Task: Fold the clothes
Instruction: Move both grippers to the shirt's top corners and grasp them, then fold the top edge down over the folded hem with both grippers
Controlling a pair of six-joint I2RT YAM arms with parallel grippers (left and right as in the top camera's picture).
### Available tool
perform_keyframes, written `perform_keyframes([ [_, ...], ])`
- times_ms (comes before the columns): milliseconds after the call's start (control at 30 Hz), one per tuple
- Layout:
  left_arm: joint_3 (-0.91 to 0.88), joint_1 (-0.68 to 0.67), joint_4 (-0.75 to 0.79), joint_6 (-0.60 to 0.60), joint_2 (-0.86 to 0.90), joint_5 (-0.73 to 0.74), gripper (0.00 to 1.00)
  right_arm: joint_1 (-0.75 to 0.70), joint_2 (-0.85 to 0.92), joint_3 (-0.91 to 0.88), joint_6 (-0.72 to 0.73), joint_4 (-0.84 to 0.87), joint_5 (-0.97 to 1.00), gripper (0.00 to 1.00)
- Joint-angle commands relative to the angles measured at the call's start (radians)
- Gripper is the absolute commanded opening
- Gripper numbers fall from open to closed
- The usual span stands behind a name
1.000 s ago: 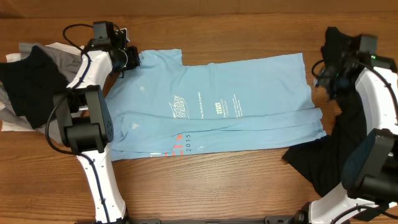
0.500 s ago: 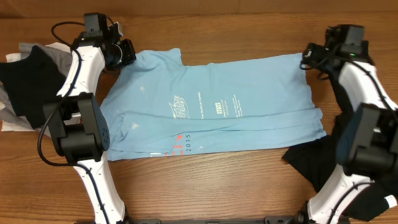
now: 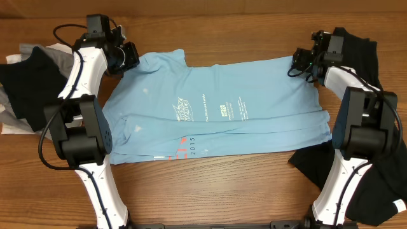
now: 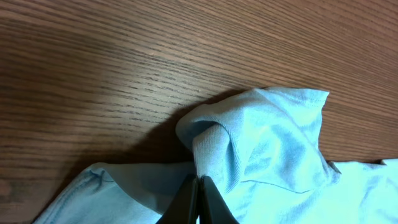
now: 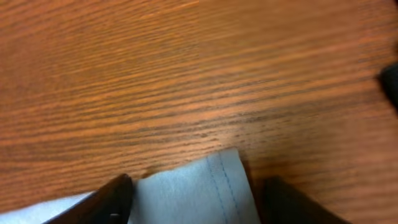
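light-blue t-shirt [image 3: 216, 108] is lying flat mid-counter [image 3: 222, 197], long axis running left-right, sleeve end pointing left, hem right. left gripper [image 4: 199, 200] is reaching over the far left corner, clamping tight on a bunched sleeve fold. right gripper [image 5: 193, 196] is standing wide, fingers [image 5: 109, 200] straddling the far right hem corner. versus a second ago, right arm has swung in from over the black garment [image 3: 356, 159] to that corner; left has barely shifted.

Small white print [image 3: 213, 109] on the light-blue T-shirt [image 3: 254, 86] is too tiny to read; the black garment [image 3: 313, 166] runs off the right edge.
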Motion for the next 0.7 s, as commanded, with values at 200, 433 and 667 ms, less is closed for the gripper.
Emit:
perform_keyframes([
  [200, 0.004, 0.005, -0.007, -0.014, -0.024, 0.014, 0.04, -0.001, 0.026, 0.013, 0.014, 0.045, 0.011, 0.38],
  [433, 0.004, 0.006, -0.012, -0.014, -0.024, 0.014, 0.04, -0.001, 0.026, 0.013, 0.058, 0.049, 0.087, 0.07],
  [667, 0.004, 0.02, -0.076, 0.006, -0.045, 0.102, 0.04, -0.003, -0.029, 0.014, 0.058, -0.053, 0.106, 0.04],
])
